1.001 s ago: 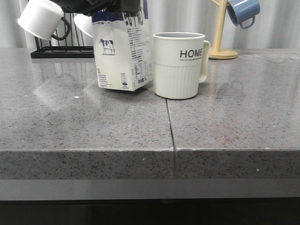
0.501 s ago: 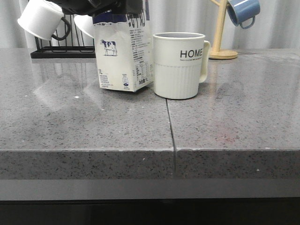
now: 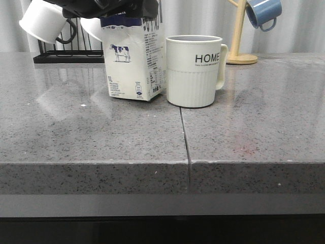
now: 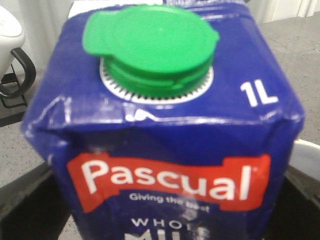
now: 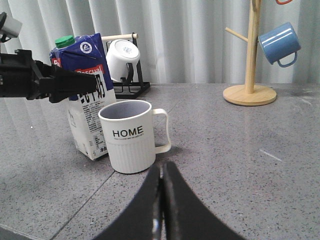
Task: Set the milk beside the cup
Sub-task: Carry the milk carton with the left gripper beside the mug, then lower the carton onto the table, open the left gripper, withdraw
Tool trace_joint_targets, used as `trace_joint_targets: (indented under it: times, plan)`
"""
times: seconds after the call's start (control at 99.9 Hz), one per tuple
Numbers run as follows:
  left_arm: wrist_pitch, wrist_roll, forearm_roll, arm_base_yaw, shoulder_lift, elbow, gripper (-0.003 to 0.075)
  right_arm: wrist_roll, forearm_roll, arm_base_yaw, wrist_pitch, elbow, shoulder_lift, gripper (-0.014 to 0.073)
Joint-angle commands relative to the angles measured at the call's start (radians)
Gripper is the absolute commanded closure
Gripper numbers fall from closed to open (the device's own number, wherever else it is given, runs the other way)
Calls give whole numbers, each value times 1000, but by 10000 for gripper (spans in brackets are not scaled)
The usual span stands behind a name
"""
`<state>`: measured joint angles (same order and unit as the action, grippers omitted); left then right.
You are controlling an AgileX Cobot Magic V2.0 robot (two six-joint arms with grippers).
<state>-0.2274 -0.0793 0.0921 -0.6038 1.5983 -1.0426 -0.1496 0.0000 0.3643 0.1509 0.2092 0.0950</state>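
The milk (image 3: 134,61) is a cream-white carton with a dark blue top and a cow picture. It stands almost upright just left of the cup (image 3: 193,71), with a narrow gap between them. Its base is at the countertop. My left gripper (image 3: 127,9) is shut on the carton's top; the left wrist view shows the blue top and green cap (image 4: 150,45) up close. The cup is a large cream mug with "HOME" lettering and its handle to the right. The right wrist view shows the carton (image 5: 85,117), the cup (image 5: 132,137) and my shut, empty right gripper (image 5: 162,172) low before the cup.
A black rack (image 3: 66,55) with white mugs (image 3: 43,20) stands behind the carton at the back left. A wooden mug tree (image 3: 238,35) with a blue mug (image 3: 264,11) stands at the back right. A seam (image 3: 185,137) runs across the grey countertop to its front edge.
The carton was tilted and has come more upright. It has shifted slightly down and right, closer to the cup, with my left gripper still on it. The cup has not moved.
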Motion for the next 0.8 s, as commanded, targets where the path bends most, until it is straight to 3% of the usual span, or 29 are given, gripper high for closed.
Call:
trace_joint_targets:
  times: [0.0, 0.591, 0.701, 0.791]
  plan:
    - [-47, 12, 5, -7, -48, -37, 93, 1, -13, -1, -74, 25, 12, 659]
    - [109, 1, -1, -5, -165, -20, 106, 1, -13, -1, -74, 25, 12, 659]
    - [109, 1, -3, -4, -205, 21, 162, 1, -13, -1, -74, 25, 12, 659]
    - [99, 1, -3, -2, -250, 75, 267, 1, -13, -1, -74, 25, 12, 659]
